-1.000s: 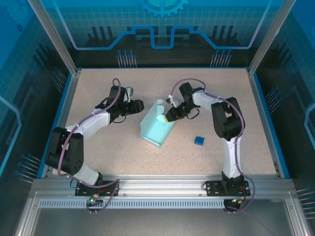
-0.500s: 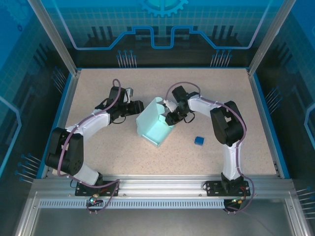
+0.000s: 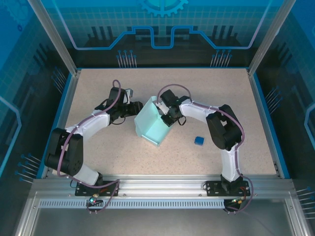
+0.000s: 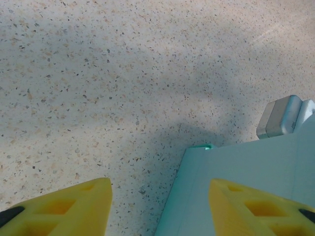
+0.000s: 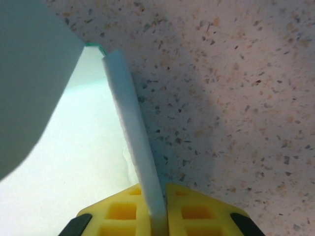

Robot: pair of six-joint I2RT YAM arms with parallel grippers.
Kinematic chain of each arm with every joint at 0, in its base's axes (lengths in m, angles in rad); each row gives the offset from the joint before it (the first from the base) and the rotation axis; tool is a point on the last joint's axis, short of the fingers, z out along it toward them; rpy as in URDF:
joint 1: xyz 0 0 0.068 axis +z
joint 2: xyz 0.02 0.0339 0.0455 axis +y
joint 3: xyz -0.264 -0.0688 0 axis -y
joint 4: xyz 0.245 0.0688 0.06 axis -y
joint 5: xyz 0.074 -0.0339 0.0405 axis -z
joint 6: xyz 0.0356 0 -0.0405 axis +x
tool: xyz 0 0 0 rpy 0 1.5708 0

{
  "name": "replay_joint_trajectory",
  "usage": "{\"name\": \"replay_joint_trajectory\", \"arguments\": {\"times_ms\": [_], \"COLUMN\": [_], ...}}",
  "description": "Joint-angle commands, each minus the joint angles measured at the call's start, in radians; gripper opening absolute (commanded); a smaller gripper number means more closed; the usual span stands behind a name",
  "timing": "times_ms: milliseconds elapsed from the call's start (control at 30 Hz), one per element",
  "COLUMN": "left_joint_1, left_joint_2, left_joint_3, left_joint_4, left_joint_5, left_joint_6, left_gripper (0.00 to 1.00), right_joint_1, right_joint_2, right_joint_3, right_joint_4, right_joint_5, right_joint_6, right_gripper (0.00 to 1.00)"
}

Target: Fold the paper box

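The right fingers (image 5: 123, 214) are pressed together on a thin upright wall of the paper box (image 5: 93, 147), the card edge running up out of the slot between the two yellow pads. The left fingers (image 4: 64, 206) stand spread and hold nothing. They hover over the desk (image 4: 123, 73), with a corner of the box's pale panel reaching in under the right-hand one.

From above, the paper box (image 3: 153, 127) sits mid-desk between the two arms. It is a partly raised aqua tray set at a slant, gripped at its far right side, with the left fingers (image 3: 138, 106) just beside its far left edge.

The card looks thin, light and smooth, and is probably stiff only along its creases. I judge it will slide on the desk rather than bend unless something braces it. A hard pinch mid-panel could dent or crease it in the wrong place. The better hold is on a flap or wall edge close to a fold line, with the other arm steadying the base.

The desk is matt, speckled beige stone-pattern laminate. A small dark blue cube (image 3: 199, 141) lies well apart to the right.
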State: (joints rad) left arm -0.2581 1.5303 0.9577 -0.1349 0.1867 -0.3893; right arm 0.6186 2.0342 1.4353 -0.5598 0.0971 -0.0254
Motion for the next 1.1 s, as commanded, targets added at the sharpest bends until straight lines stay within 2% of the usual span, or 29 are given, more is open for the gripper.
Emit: {"name": "replay_joint_trajectory", "arguments": {"times_ms": [0,133,267,600,900,1067], "left_joint_1": [-0.001,-0.001,-0.001,-0.001,-0.001,-0.001], "left_joint_2": [-0.035,-0.035,-0.037,-0.051,-0.052,-0.052], "left_joint_3": [-0.015,-0.022,-0.03,-0.036,-0.04,-0.04], "left_joint_4": [-0.018,-0.013,-0.009,-0.019,-0.019,-0.019], "left_joint_5": [0.0,0.003,0.008,0.008,0.008,0.007], "left_joint_6": [0.021,0.016,0.013,0.019,0.021,0.024], "left_gripper": [0.56,0.56,0.56,0.56,0.56,0.56], "right_joint_1": [0.035,0.043,0.041,-0.029,-0.071,-0.091], "right_joint_2": [0.027,0.018,0.01,-0.054,-0.081,-0.105], "right_joint_3": [-0.036,-0.052,-0.054,-0.062,-0.072,-0.082], "right_joint_4": [-0.033,-0.008,0.005,0.041,0.057,0.073], "right_joint_5": [0.25,0.295,0.266,-0.02,-0.118,-0.169], "right_joint_6": [0.026,0.035,0.028,0.082,0.114,0.137], "right_gripper": [0.07,0.06,0.08,0.3,0.43,0.53]}}
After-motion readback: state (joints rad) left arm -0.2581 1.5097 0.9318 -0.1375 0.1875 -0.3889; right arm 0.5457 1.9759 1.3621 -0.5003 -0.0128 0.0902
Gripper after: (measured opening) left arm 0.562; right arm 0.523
